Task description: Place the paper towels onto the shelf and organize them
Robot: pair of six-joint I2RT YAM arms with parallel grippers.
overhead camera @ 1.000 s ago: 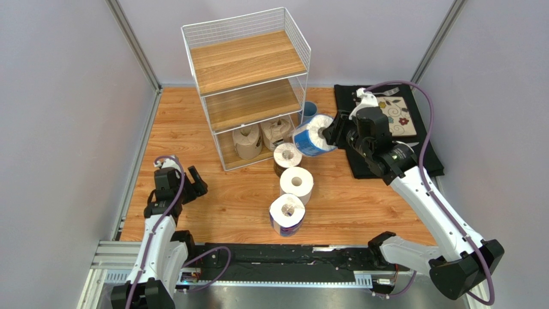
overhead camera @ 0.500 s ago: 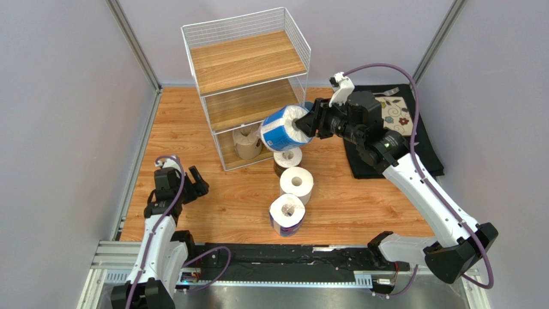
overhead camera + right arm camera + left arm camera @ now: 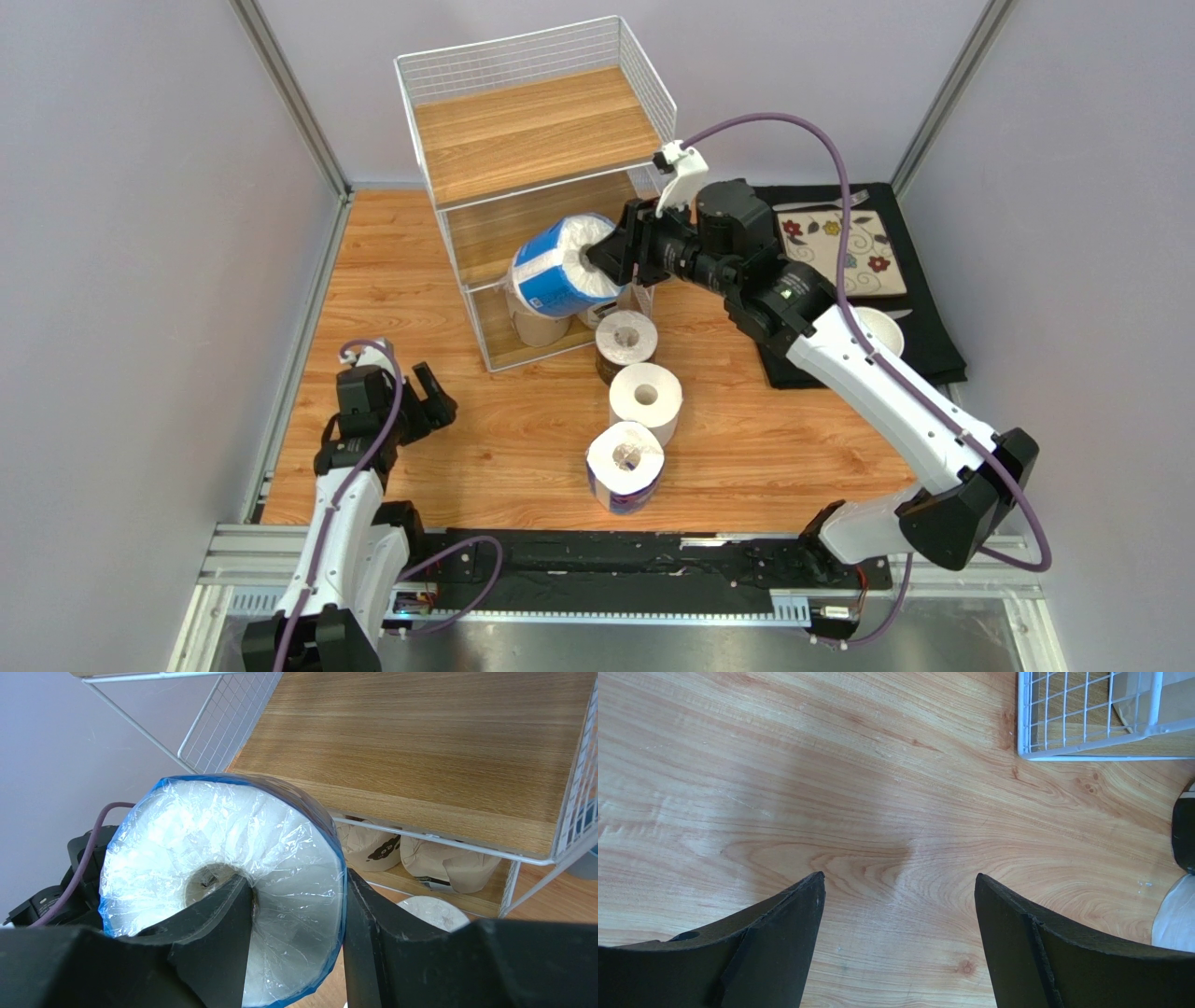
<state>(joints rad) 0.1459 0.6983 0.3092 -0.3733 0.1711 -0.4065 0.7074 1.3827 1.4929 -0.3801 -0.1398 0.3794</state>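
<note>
Right end effector (image 3: pixel 619 258) is clamped on the blue-wrapped roll (image 3: pixel 558 266), one finger down the core and one outside the wall. That grip lets it carry the roll sideways, end-first. The roll hangs at the front of the shelf (image 3: pixel 540 129), level with the middle tier (image 3: pixel 435 749), above two brown rolls (image 3: pixel 400 855). Left end effector (image 3: pixel 899 882) gapes wide over the desk (image 3: pixel 878 777), apparently idle.

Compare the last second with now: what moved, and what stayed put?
The right gripper, shut on a blue-wrapped roll, carried it leftward from beside the shelf's right side to the front of the middle tier. Nothing was let go. The open left gripper, the three rolls on the table and the two brown rolls below that tier stayed put.
</note>
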